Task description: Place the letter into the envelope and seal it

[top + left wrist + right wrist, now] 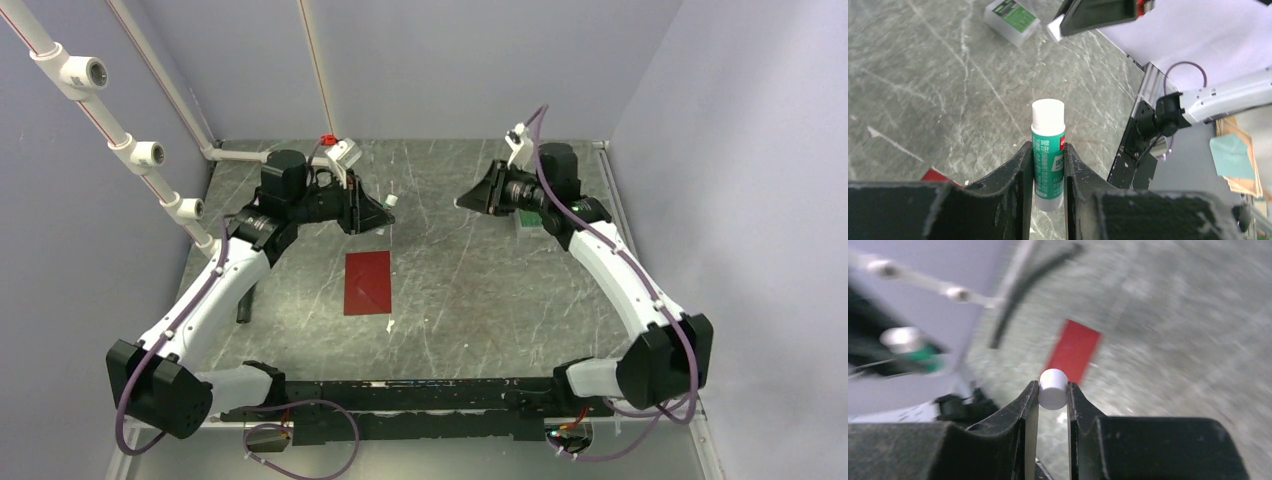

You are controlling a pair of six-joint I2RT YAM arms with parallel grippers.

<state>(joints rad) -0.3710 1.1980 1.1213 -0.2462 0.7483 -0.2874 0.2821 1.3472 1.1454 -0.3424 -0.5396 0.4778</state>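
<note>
My left gripper (1047,149) is clamped on the green-and-white glue stick (1048,120), and my right gripper (1053,388) pinches a small white cap (1053,381), likely the stick's. The envelope (367,283) lies flat on the table (480,300), left of centre, its long axis running from far edge to near edge. It sits just toward the near edge from the left gripper, so that arm is much the nearer; the right is well apart. I see no letter; whether it's inside the envelope, I can't tell

Dark red envelope (367,283), green-and-white glue stick (1048,147), white cap (1053,388).
</note>
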